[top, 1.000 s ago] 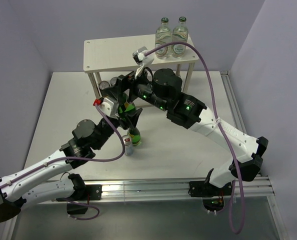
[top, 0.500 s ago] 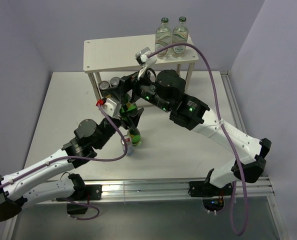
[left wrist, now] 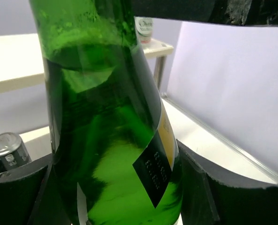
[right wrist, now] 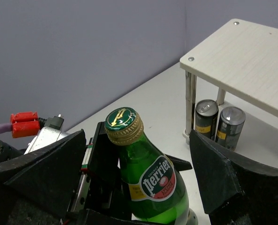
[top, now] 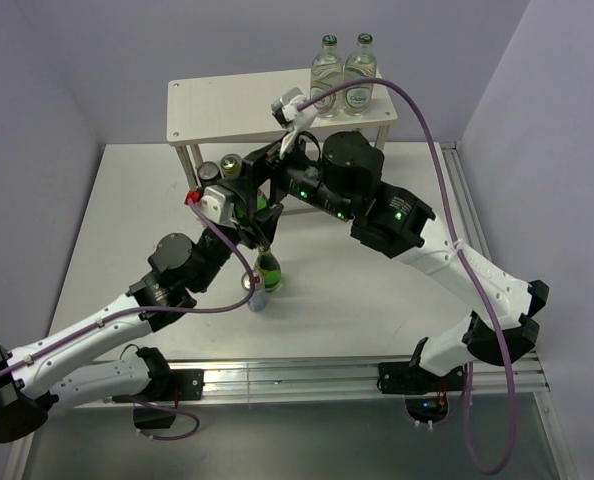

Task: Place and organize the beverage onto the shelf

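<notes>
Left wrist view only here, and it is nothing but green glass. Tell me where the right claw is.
Observer: The right claw is wide open. It has one finger on either side of the green bottle, and both are clear of the glass.
Operator: Now check the table near the left arm.
Observer: In the top view, a second green bottle and a silver can stand close together on the table.

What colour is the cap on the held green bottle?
The green bottle has a dark green cap, gold emblem and rim; right wrist view.
</notes>
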Motion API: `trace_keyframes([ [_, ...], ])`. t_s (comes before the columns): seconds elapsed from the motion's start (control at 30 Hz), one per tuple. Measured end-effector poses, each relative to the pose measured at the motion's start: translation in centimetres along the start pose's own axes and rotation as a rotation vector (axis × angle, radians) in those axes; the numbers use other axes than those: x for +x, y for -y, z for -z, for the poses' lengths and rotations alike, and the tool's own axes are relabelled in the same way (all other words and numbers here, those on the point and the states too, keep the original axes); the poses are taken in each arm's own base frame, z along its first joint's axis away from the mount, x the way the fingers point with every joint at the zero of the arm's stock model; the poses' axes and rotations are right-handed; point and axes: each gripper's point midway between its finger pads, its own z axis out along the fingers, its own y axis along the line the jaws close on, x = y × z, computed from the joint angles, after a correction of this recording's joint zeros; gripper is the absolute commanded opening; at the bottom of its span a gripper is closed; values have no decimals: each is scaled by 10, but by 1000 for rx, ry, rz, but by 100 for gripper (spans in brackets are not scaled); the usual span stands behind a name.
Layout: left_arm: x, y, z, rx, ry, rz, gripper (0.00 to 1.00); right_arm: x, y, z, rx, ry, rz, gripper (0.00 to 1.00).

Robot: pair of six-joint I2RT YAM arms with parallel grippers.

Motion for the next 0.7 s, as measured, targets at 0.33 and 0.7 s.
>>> trace_keyframes([
  [0.33,-4,-12,-4,-58,-7,-4,0,-13,9,-1,55,42,49,100],
  [0.7,112,-49,10,-147,-444,-204,0,-155,9,135,147,518,13,100],
])
